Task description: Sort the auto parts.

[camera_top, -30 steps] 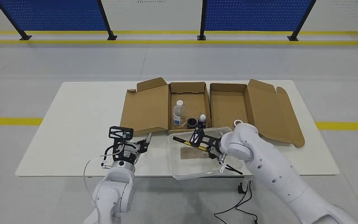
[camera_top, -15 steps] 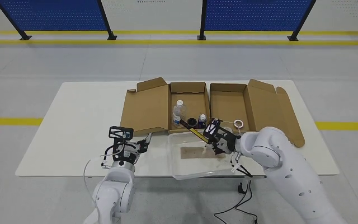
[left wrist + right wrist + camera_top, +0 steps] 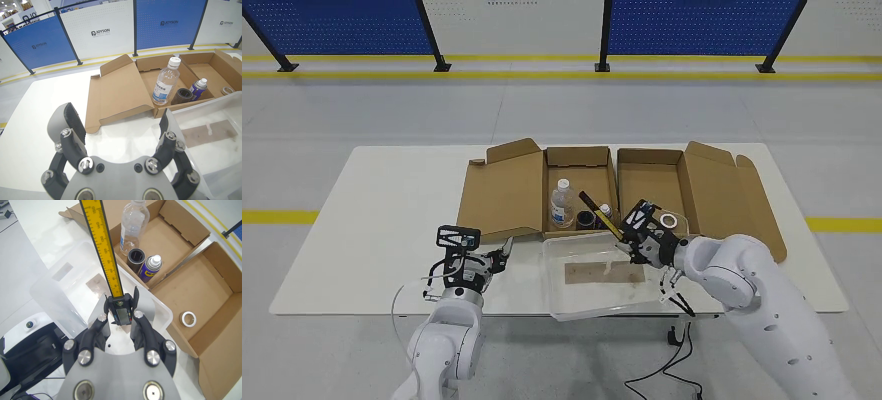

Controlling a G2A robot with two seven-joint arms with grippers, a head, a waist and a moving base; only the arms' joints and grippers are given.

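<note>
The caliper point(image 3: 105, 253) is held above the far edge of the clear bin point(image 3: 548, 272), its long yellow beam pointed away from the right end effector point(image 3: 120, 300) toward the bottle point(image 3: 132, 228) in a cardboard box point(image 3: 582, 180). In the right wrist view, the fingers are seen pinched on the caliper's display head; in the top view, the beam's far tip is placed over that box. The left end effector point(image 3: 121, 121) is spread wide over the surface point(image 3: 47, 98) just beside the bin.
</note>
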